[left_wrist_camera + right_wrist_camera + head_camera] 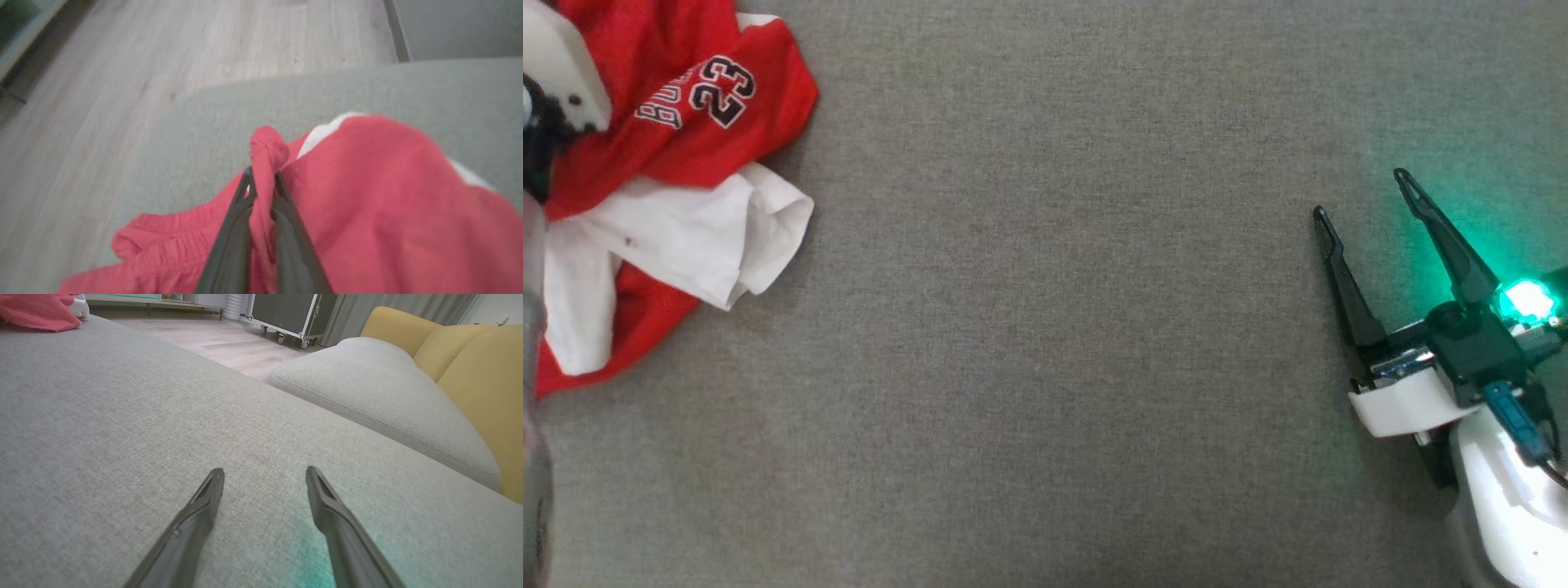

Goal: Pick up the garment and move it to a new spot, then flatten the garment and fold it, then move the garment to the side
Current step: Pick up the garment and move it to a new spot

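**Grip set, lift next**

Left gripper (263,179) is clamped on a bunched red fold of the garment (686,114), which lies crumpled at the far left of the grey sofa seat (1045,327). Right gripper (1357,194) hangs spread wide with nothing in it, well apart from the cloth. Raise the left arm slowly and straight up (the pinch looks thin) so the fold doesn't slip, then carry the garment toward the bare middle.

Garment (743,106) seen red w/ white panels; "23" printed in black, white-outlined. Seat cushion (1045,327) seen grey, fine weave. Sofa backrest (482,367) seen yellow.
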Controlling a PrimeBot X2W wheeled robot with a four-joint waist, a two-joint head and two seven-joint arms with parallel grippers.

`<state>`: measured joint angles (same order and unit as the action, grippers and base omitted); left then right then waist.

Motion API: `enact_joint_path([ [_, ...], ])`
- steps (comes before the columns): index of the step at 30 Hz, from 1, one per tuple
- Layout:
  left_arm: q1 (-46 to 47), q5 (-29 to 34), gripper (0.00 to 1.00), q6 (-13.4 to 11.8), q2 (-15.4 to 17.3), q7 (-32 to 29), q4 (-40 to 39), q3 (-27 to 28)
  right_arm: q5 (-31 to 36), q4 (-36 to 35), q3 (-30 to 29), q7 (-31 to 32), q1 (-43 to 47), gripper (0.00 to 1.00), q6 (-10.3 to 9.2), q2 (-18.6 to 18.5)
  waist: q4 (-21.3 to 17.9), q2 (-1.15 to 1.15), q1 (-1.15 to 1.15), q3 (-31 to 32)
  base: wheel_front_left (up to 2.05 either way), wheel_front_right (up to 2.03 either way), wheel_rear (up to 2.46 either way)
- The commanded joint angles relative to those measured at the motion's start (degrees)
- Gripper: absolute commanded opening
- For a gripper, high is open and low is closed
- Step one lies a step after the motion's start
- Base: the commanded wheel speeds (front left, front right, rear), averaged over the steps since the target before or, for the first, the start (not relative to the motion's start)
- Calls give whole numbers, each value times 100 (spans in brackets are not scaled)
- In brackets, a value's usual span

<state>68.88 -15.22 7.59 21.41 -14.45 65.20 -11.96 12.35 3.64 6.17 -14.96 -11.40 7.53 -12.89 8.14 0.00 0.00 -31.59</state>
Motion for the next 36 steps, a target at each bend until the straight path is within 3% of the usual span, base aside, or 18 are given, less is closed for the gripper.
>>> enact_joint_path([
  [1, 245, -120, 0, -11, 473, 305, -357, -36, 7, 53, 107, -4, 126, 100, -4, 37, 22, 0, 0, 130, 0, 0, 0],
  [10, 440, -1052, 0, -11, 701, 1039, -1464, -811, -187, 339, 314, -4, 157, 100, -4, 376, -191, 0, 0, 1218, 0, 0, 0],
  [16, 500, -1653, 0, -10, 817, 999, -2569, -1463, -341, 485, 383, -4, 406, 100, -4, 651, -566, 0, 0, 2070, 0, 0, 0],
  [21, 547, -2079, 0, -10, 719, 863, -3234, -1888, -436, 555, 436, -4, 659, 100, -4, 835, -1049, 0, 0, 2672, 0, 0, 0],
  [25, 627, -2273, 0, -10, 459, 983, -3419, -2009, -470, 556, 455, -4, 777, 100, -4, 919, -1510, 0, 0, 2920, 0, 0, 0],
  [30, 630, -2667, 0, -10, -127, 1182, -3359, -2145, -508, 516, 453, -4, 835, 100, -4, 971, -2037, 0, 0, 2972, 0, 0, 0],
  [36, 272, -2944, 0, -11, -881, 1968, -3159, -2226, -563, 440, 421, -4, 810, 100, -4, 997, -2387, 0, 0, 2763, 0, 0, 0],
])
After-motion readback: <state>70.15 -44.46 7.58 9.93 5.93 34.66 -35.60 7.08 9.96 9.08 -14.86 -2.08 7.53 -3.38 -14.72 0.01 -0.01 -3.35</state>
